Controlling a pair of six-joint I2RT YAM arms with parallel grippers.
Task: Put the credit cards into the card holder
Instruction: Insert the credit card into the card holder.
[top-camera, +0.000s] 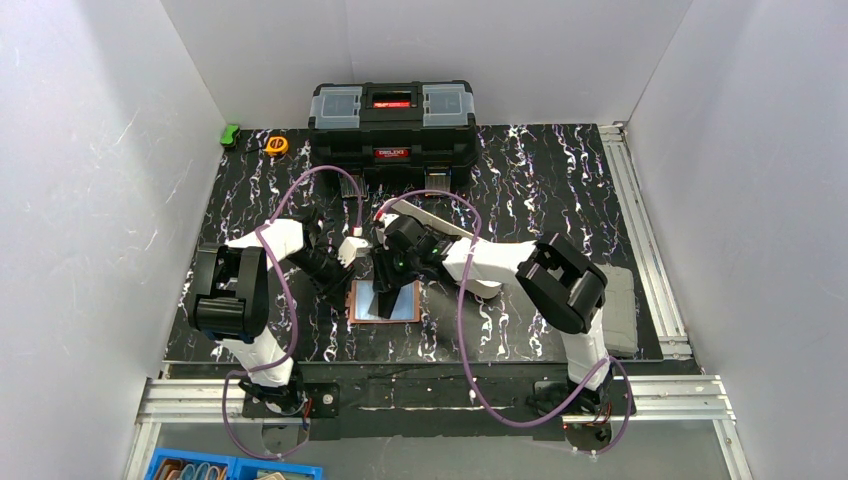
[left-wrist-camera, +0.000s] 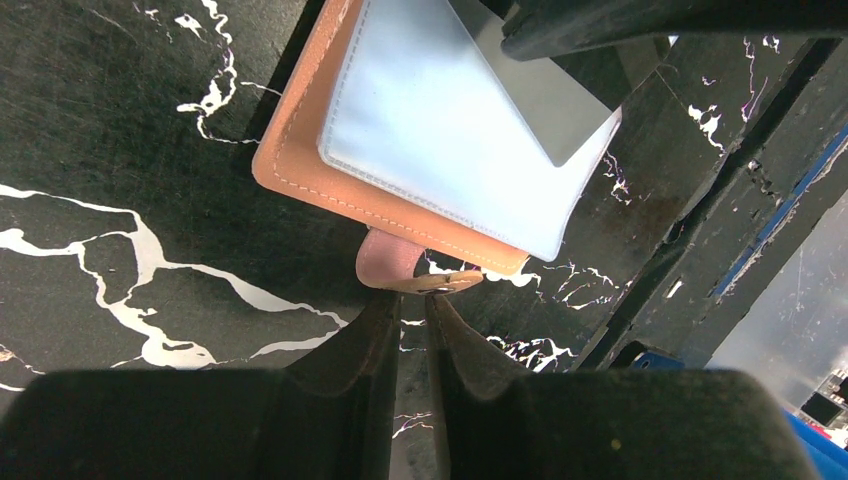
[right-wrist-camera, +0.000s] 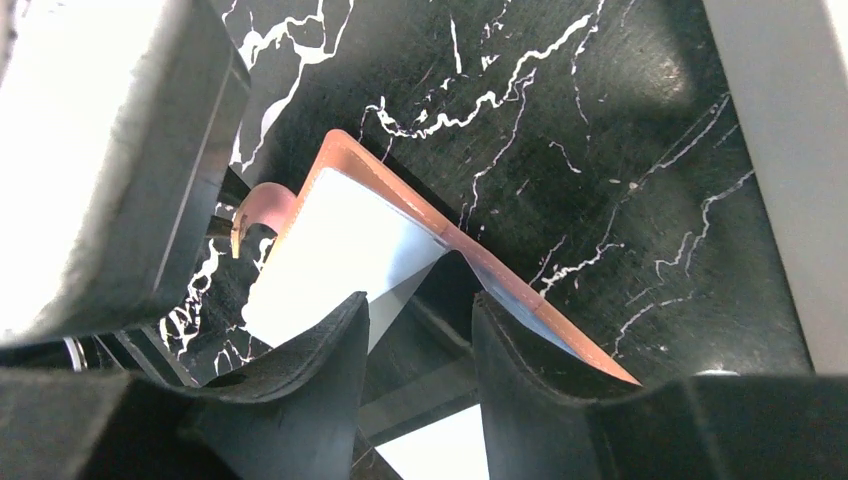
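The card holder (top-camera: 360, 312) lies open on the black marble mat, tan-pink leather with a pale blue-grey stitched panel (left-wrist-camera: 430, 130) on top. A greyer flat card (left-wrist-camera: 555, 110) overlaps that panel under my right gripper. The snap tab (left-wrist-camera: 388, 258) points at my left gripper (left-wrist-camera: 412, 300), whose fingers stand almost together with a thin slit, tips touching the tab's snap. My right gripper (right-wrist-camera: 420, 310) is open over the holder, its right finger against a raised leather edge (right-wrist-camera: 560, 325), a dark card between the fingers. The pale panel also shows in the right wrist view (right-wrist-camera: 340, 240). No yellow-orange card shows.
A black toolbox (top-camera: 392, 120) stands at the back. A green object (top-camera: 230, 134) and an orange tape measure (top-camera: 277, 145) lie at the back left. A white rectangular tray (top-camera: 445, 222) sits under the right arm. A grey pad (top-camera: 622, 305) is at the right, a blue bin (top-camera: 230, 468) in front.
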